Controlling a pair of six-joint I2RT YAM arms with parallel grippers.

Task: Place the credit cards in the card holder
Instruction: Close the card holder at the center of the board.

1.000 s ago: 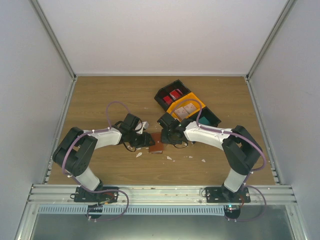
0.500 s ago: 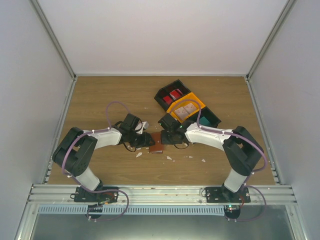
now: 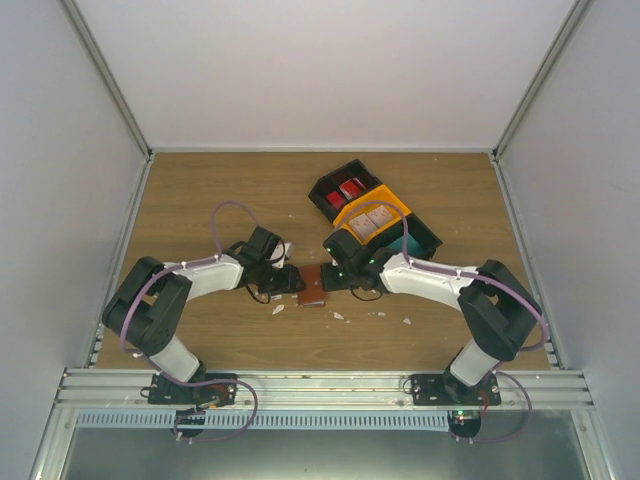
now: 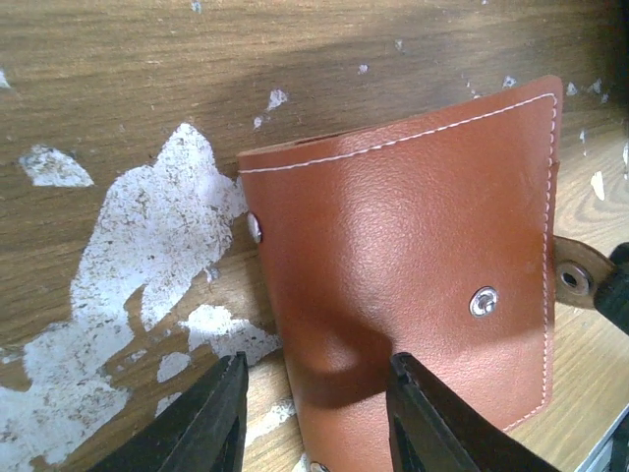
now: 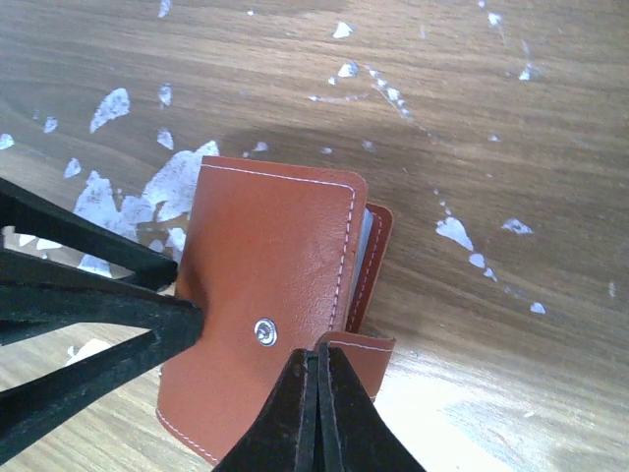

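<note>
The card holder (image 3: 312,285) is a reddish-brown leather wallet lying folded on the wood between both arms. My left gripper (image 3: 292,282) is open; in its wrist view its jaws (image 4: 316,364) straddle the card holder's (image 4: 413,246) near left edge without squeezing it. My right gripper (image 5: 316,352) is shut, its tips pinching the free end of the card holder's snap tab. A thin pale edge (image 5: 363,241) shows between the leaves. Red credit cards (image 3: 342,190), whitish ones (image 3: 368,222) and a teal one (image 3: 410,240) lie in the bin.
A black-and-orange three-compartment bin (image 3: 318,190) sits behind the right gripper (image 3: 333,280). Small white scraps (image 3: 278,309) dot the wood near the card holder. The left gripper's black fingers (image 5: 88,295) cross the right wrist view. Grey walls enclose the table.
My right gripper has closed fully and its arm has pulled a little right, away from the card holder. The left gripper and the card holder have barely moved.
</note>
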